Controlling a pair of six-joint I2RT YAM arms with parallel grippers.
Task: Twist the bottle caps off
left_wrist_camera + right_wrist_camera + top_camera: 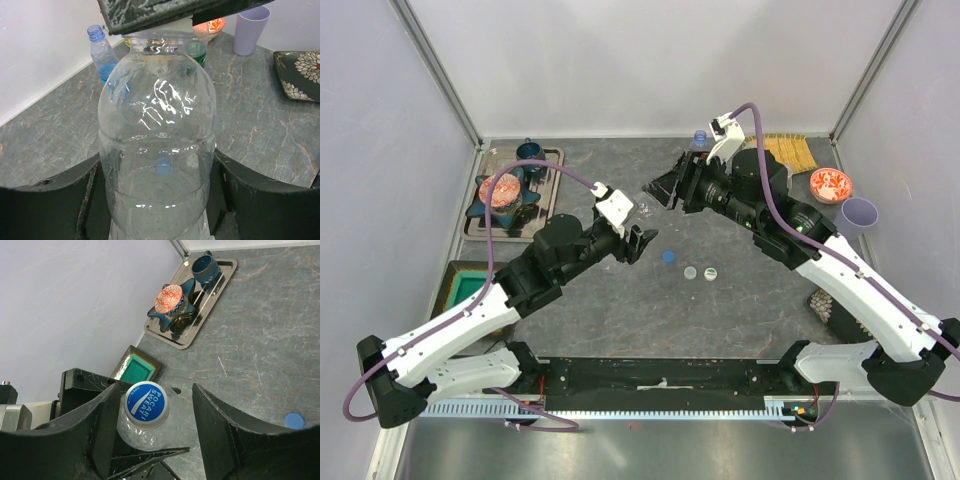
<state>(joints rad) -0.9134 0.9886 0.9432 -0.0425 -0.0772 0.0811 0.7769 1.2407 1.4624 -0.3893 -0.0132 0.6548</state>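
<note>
My left gripper (pixel 638 240) is clenched on the body of the clear bottle (pixel 157 150), holding it near the middle of the bench (pixel 740 315). My right gripper (pixel 161 407) sits at the bottle's blue cap (pixel 146 402) with its jaws spread. One finger is close against the cap and the other stands apart, so that gripper grasps nothing. Three loose caps (pixel 690 272) lie on the bench nearby. A blue-labelled bottle (pixel 100 52) stands uncapped by the back wall.

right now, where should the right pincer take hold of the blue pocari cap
By its round side wall, coming in level: the blue cap tops the upright clear bottle, whose body the left pincer clamps, leaving the top free.
</note>
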